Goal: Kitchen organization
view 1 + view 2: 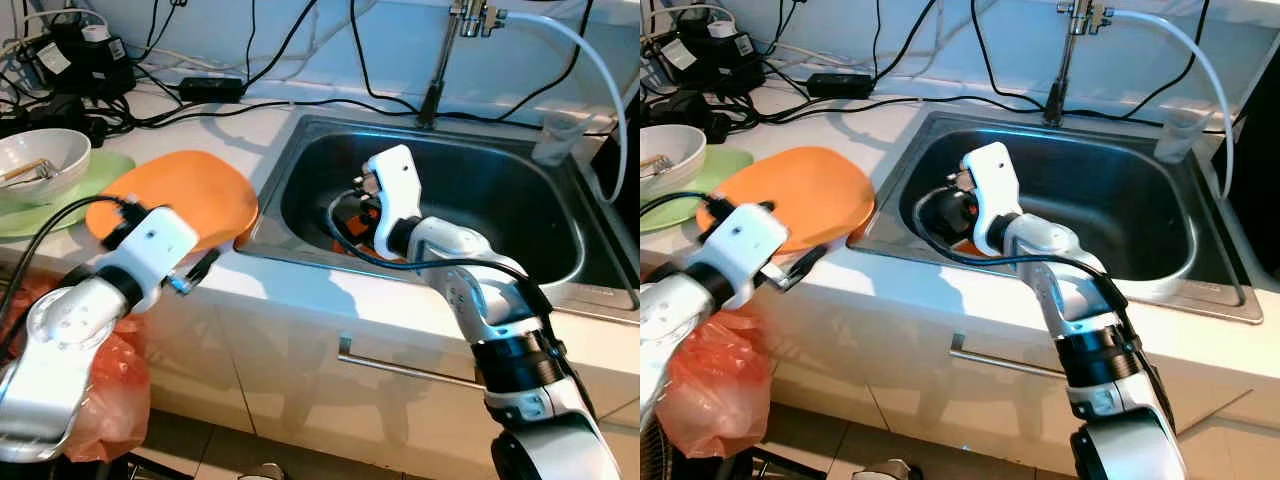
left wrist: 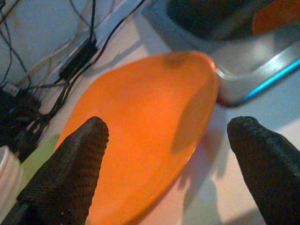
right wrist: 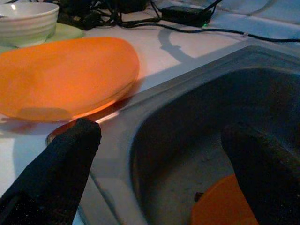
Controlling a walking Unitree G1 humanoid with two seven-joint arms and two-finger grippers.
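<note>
Left gripper (image 2: pixel 164 164): spread, at plate (image 1: pixel 180 200), counter front edge | right gripper (image 3: pixel 159 154): spread, above sink (image 1: pixel 500 180) | step: plate pickup | next: close on rim.

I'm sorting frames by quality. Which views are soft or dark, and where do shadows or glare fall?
Left wrist view: soft all over, the fingers out of focus, a shadow across the orange plate. Right wrist view: sink basin dark, fingers blurred, a bright glint on its rim. Left eye view: sharp and evenly lit, counter pale, cables casting thin shadows.
</note>
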